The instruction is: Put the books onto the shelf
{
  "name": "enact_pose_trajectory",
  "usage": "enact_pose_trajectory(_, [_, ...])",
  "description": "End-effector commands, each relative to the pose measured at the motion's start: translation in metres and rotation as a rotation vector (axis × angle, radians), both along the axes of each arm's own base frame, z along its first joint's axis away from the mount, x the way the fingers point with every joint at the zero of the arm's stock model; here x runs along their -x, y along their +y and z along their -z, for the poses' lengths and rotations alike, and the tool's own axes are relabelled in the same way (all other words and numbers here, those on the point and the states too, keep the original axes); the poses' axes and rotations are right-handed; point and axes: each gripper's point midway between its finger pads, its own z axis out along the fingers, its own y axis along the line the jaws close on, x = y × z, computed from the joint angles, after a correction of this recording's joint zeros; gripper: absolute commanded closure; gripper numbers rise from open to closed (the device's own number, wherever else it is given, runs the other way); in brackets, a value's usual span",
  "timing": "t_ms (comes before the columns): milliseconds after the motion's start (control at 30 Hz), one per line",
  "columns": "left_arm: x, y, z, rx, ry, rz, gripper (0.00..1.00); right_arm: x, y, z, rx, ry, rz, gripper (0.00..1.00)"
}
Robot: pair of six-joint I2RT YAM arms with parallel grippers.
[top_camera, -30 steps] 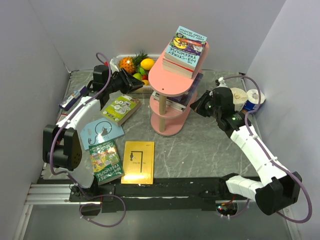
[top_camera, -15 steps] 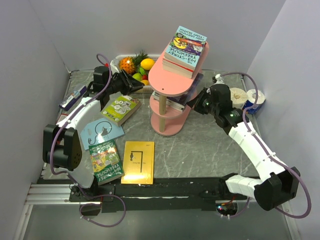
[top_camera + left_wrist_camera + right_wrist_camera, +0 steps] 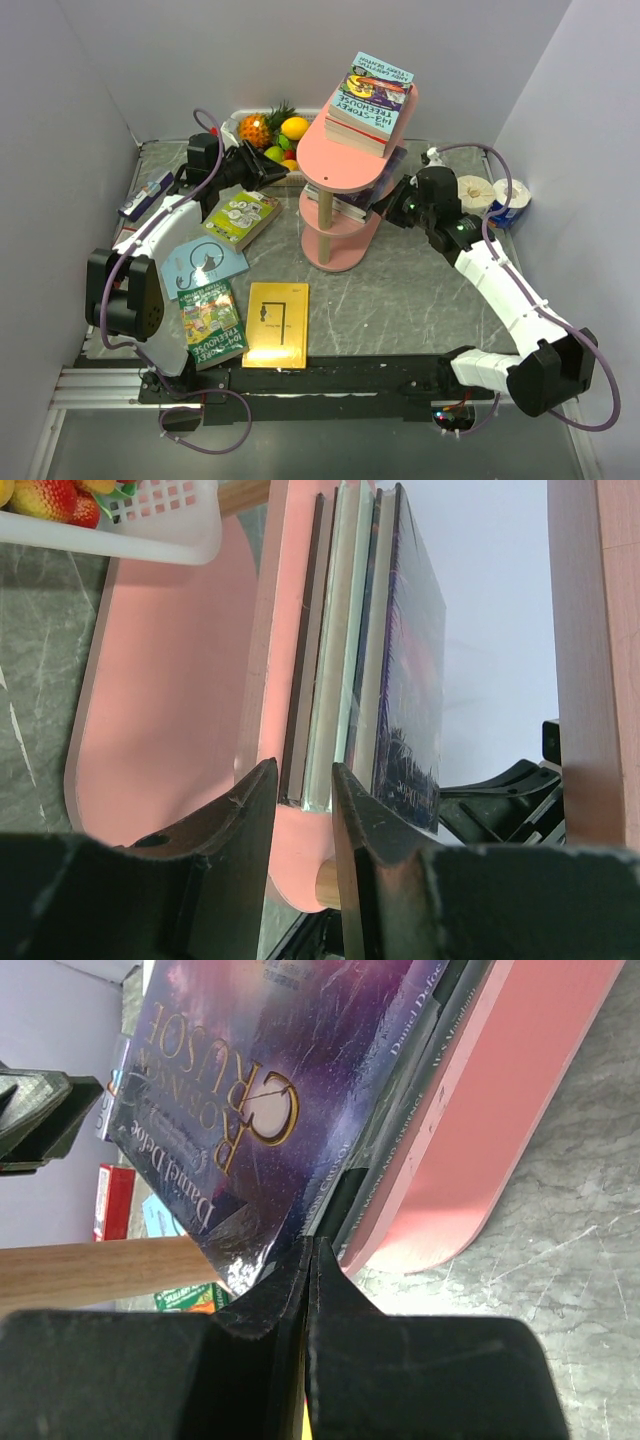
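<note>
The pink shelf (image 3: 340, 165) stands mid-table. A stack of books (image 3: 372, 95) lies on its top tier, and another stack (image 3: 378, 188) on the middle tier. Several more books lie on the table to the left: green-white (image 3: 242, 217), light-blue (image 3: 203, 265), green Treehouse (image 3: 212, 325) and yellow (image 3: 277, 323). My left gripper (image 3: 283, 176) reaches toward the middle tier from the left. Its jaws (image 3: 302, 780) are part open and empty, short of the stack's lower books (image 3: 315, 680). My right gripper (image 3: 388, 205) is shut and empty, its tips (image 3: 310, 1250) against the corner of the purple galaxy book (image 3: 270, 1070).
A white fruit basket (image 3: 268, 135) stands behind the left gripper. A small blue-white carton (image 3: 148, 195) lies by the left wall. Paper rolls (image 3: 495, 195) sit at the right wall, behind the right arm. Grey walls close in both sides.
My right arm has moved left toward the shelf, bringing its shut tips up against the middle tier's books. The left arm has not moved.
</note>
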Motion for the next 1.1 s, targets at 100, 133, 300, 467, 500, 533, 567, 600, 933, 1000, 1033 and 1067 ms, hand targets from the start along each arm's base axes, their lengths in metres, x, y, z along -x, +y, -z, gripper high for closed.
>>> enact_pose_trajectory(100, [0.006, -0.002, -0.022, 0.027, -0.06, 0.014, 0.65, -0.009, 0.01, -0.032, -0.024, -0.08, -0.024, 1.0])
enact_pose_trajectory(133, [0.006, -0.002, -0.022, 0.027, -0.06, 0.014, 0.65, -0.009, 0.009, -0.032, -0.023, -0.078, -0.02, 1.0])
enact_pose_trajectory(300, [0.007, -0.001, -0.023, 0.02, -0.063, 0.015, 0.66, -0.002, -0.011, -0.04, 0.009, -0.096, 0.042, 1.0])
enact_pose_trajectory(467, [0.008, 0.011, -0.022, -0.026, -0.039, -0.051, 0.64, 0.018, -0.074, -0.039, 0.15, -0.107, 0.214, 0.69])
enact_pose_trajectory(500, [0.009, 0.015, -0.017, -0.049, -0.021, -0.069, 0.64, 0.027, -0.085, -0.048, 0.153, -0.139, 0.24, 0.62])
enact_pose_trajectory(533, [0.005, 0.026, -0.014, -0.092, -0.007, -0.142, 0.63, 0.036, -0.105, -0.04, 0.188, -0.147, 0.285, 0.49])
enact_pose_trajectory(567, [0.007, 0.031, -0.007, -0.119, 0.024, -0.167, 0.63, 0.04, -0.111, -0.04, 0.195, -0.153, 0.301, 0.45])
enact_pose_trajectory(600, [0.007, 0.035, -0.004, -0.133, 0.031, -0.19, 0.63, 0.047, -0.116, -0.04, 0.198, -0.165, 0.314, 0.41])
enact_pose_trajectory(933, [0.012, 0.051, 0.01, -0.151, 0.066, -0.269, 0.62, 0.038, -0.104, -0.029, 0.146, -0.175, 0.272, 0.45])
enact_pose_trajectory(1000, [0.014, 0.05, 0.012, -0.148, 0.071, -0.256, 0.62, 0.021, -0.098, -0.034, 0.148, -0.154, 0.261, 0.71])
enact_pose_trajectory(1033, [0.014, 0.05, 0.015, -0.149, 0.075, -0.255, 0.62, 0.014, -0.097, -0.035, 0.152, -0.145, 0.266, 0.8])
enact_pose_trajectory(1067, [0.014, 0.05, 0.017, -0.152, 0.078, -0.253, 0.62, 0.002, -0.097, -0.028, 0.169, -0.11, 0.271, 0.88])
